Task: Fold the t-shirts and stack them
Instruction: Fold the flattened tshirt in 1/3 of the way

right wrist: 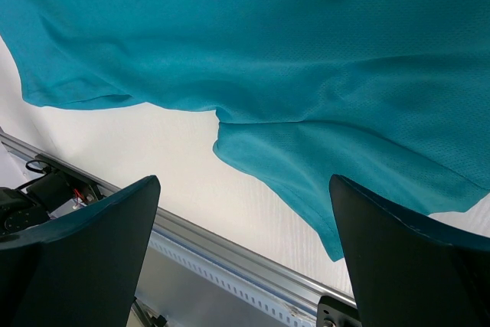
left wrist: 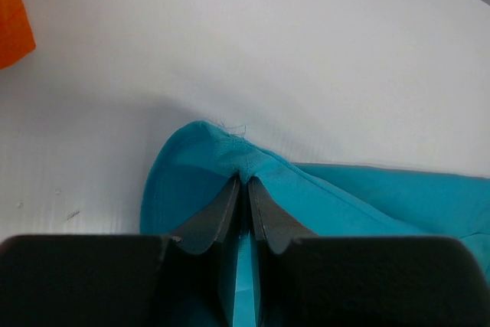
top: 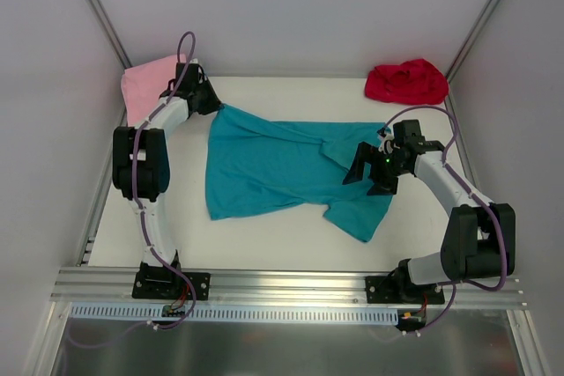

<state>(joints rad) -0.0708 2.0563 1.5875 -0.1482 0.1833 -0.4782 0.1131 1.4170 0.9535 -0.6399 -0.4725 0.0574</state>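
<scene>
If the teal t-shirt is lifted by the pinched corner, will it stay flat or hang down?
It will probably hang limp: the teal t-shirt lies wrinkled and bunches at the pinch. It looks thin, so it is likely light. The left tool pinches only a small edge, so the cloth might slip out.

Teal t-shirt (right wrist: 306, 51) is fine-knit matt cloth; table (left wrist: 306, 51) looks smooth, matt, perhaps plastic.

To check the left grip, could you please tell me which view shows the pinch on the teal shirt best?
The left wrist view: the left gripper is shut on an edge of the teal shirt. The top view shows the pinch only small; the right wrist view misses it.
</scene>
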